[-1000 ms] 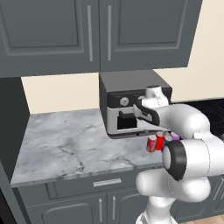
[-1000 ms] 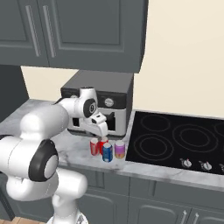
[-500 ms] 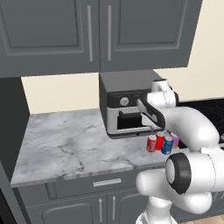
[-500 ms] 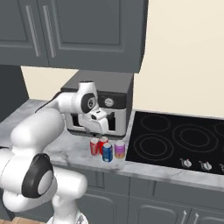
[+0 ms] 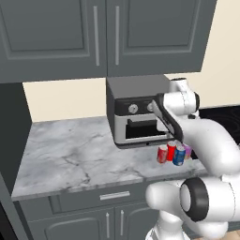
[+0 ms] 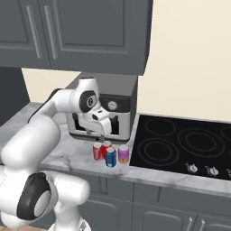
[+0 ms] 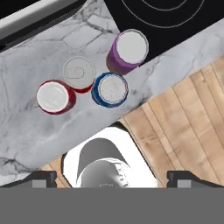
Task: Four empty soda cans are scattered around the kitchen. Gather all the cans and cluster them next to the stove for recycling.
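You're looking at a grey-veined marble counter (image 5: 70,159) under dark grey upper cabinets (image 5: 93,37), cream wall behind, wood floor (image 7: 183,127) below. Toaster oven (image 5: 133,112) sits at the back. Soda cans (image 6: 110,154) – 2 red, 1 blue, 1 purple – stand upright, bunched w/ sides nearly touching, just left of the stove (image 6: 185,146). Gripper (image 6: 101,133) hangs above them, fingers spread wide, nothing held.

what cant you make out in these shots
- Purple can, left base view: mostly hidden behind the arm and the blue can.
- Stove, right base view: its right end is cut off by the picture edge.
- Toaster oven, right base view: its dials and door are partly covered by the claw.
- Can labels, all views: too small to read.
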